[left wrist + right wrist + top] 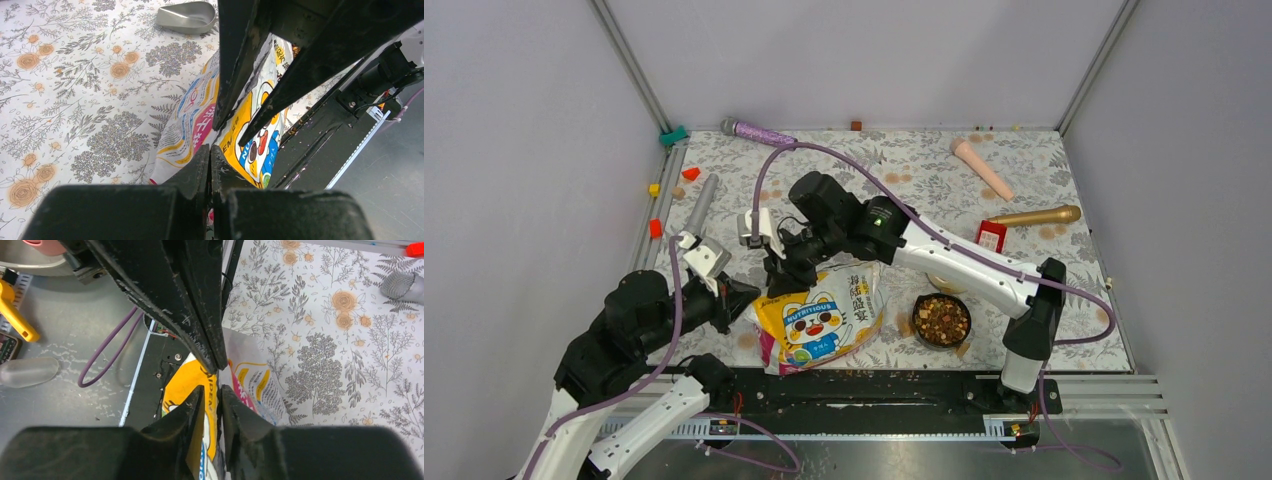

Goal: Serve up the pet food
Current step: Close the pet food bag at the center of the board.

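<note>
Top external: left gripper [746, 296] clamps tight on the bag [824, 322] and right gripper is still closing on it, so tilt it slowly toward the bowl [914, 318] of pet food [942, 320].

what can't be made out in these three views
The bag's contents: opaque, every view.
Bag's top edge: top view, under the left gripper and right gripper.
Pale object behind the bowl of pet food: top view, right arm covers most.
Small bits at the back: top view, too small to name.

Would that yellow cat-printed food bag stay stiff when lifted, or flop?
Probably floppy: the yellow cat-printed food bag looks like crumpled thin film. It likely sags between the left pincer and right pincer, and its glossy skin may slip.
</note>
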Robot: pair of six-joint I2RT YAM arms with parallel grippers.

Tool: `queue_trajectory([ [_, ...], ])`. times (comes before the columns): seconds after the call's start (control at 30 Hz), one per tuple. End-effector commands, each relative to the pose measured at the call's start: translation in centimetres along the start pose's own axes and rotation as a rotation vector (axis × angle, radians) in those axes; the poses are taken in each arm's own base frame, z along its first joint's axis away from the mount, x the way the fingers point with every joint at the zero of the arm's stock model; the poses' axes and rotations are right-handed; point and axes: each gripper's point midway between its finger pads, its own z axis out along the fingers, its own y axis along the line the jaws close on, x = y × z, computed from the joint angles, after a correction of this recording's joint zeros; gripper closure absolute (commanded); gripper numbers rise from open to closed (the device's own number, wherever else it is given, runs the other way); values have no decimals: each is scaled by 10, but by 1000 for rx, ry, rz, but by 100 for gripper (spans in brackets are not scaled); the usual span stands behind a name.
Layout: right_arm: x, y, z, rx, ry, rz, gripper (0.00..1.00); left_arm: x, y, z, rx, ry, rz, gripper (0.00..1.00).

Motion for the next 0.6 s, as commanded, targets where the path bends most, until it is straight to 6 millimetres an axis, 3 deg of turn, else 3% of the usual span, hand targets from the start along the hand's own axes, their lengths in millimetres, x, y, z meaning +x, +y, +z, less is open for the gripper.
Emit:
queue_trajectory([
  [0.0,0,20,11,-82,28,14,83,-15,-4,0,19,-67,16,100],
  [0.03,1,19,12,-82,34,16,98,-16,-4,-1,19,-69,18,100],
  [0.07,2,19,13,-82,40,13,100,-16,-3,-1,18,-69,18,100],
  [0.27,-2,7,0,39,49,-31,100,-22,5,0,-35,-83,9,100],
  [0.43,-12,-14,-17,194,26,-61,100,-49,37,1,-224,-145,-16,100],
  [0.53,-9,-11,-26,194,52,-85,100,-64,43,2,-258,-168,16,100],
  [0.57,-8,-9,-28,191,55,-78,93,-67,43,2,-262,-167,25,100],
])
